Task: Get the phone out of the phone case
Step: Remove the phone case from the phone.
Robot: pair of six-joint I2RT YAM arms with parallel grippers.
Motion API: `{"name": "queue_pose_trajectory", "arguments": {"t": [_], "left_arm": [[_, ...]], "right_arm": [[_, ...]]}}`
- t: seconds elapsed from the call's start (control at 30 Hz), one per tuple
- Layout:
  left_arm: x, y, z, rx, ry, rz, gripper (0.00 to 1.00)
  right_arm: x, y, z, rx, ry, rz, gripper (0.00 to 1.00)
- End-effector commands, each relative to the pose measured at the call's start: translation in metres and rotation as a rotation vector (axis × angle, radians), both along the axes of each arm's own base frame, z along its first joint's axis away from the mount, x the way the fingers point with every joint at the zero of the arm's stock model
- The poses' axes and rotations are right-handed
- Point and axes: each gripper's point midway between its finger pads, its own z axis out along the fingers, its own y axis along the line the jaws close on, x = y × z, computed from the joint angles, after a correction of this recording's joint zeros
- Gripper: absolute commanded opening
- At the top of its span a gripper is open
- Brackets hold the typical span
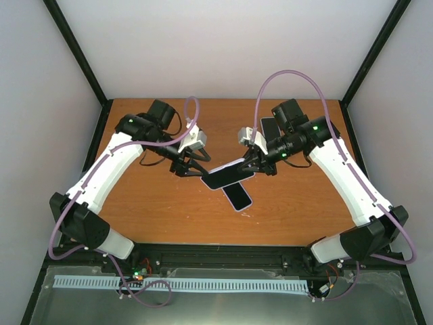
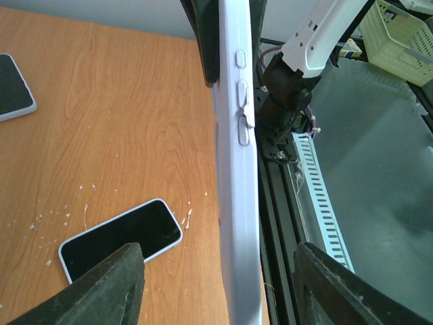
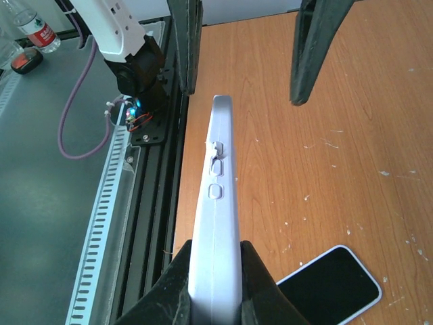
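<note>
— Phone case [image 3: 215, 203] contents, can you tell?
— Barely. Both wrist views show only its lavender edge and buttons. From above, a dark phone [image 1: 223, 178] screen sits within the rim.
— Arms?
— Both reach inward over the table [image 1: 155, 203]. The right gripper [image 3: 215, 247] pinches one end, holding it aloft. The left gripper [image 2: 218, 250] straddles the other end, fingers [image 2: 101, 284] spread, not touching.

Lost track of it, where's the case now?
Top view: the case is mid-table, clamped in the right gripper, over a phone lying flat.
</note>
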Motion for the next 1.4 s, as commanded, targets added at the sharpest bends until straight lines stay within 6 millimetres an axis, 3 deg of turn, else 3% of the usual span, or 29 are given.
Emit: {"name": "queue_pose_trajectory", "arguments": {"t": [0.0,0.23,0.53,0.67,0.73,0.8,0.93,1.1,1.27,1.37], "left_arm": [[-0.007,-0.002,-0.007,0.007,-0.011,-0.036,0.61],[-0.013,-0.005,-0.016,0.024,-0.004,-0.052,0.5],[-0.015,-0.008,-0.015,0.019,-0.007,-0.058,0.21],[-0.015,-0.011,-0.003,-0.015,0.01,-0.052,0.08],[-0.015,-0.013,0.004,-0.039,0.015,-0.046,0.01],[-0.012,-0.015,0.013,-0.072,0.022,-0.028,0.01],[-0.002,-0.01,0.042,-0.195,0.045,0.023,0.01],[0.017,0.007,0.079,-0.336,0.046,0.106,0.01],[0.022,0.013,0.112,-0.446,0.002,0.16,0.01],[0.023,0.014,0.124,-0.492,0.013,0.182,0.01]], "right_arm": [[0.001,0.005,0.018,0.043,-0.04,0.021,0.03],[0.003,0.007,0.019,0.033,-0.036,0.024,0.03],[0.006,0.008,0.024,0.026,-0.032,0.023,0.03],[0.01,0.01,0.029,0.03,-0.03,0.009,0.05],[0.015,0.012,0.035,0.034,-0.031,-0.011,0.13],[0.024,0.012,0.045,0.051,-0.035,-0.049,0.26],[0.044,0.005,0.068,0.116,-0.023,-0.139,0.65],[0.067,-0.007,0.104,0.27,0.028,-0.232,0.98],[0.08,-0.013,0.133,0.427,0.082,-0.29,1.0],[0.081,-0.011,0.139,0.494,0.136,-0.288,1.0]]}}
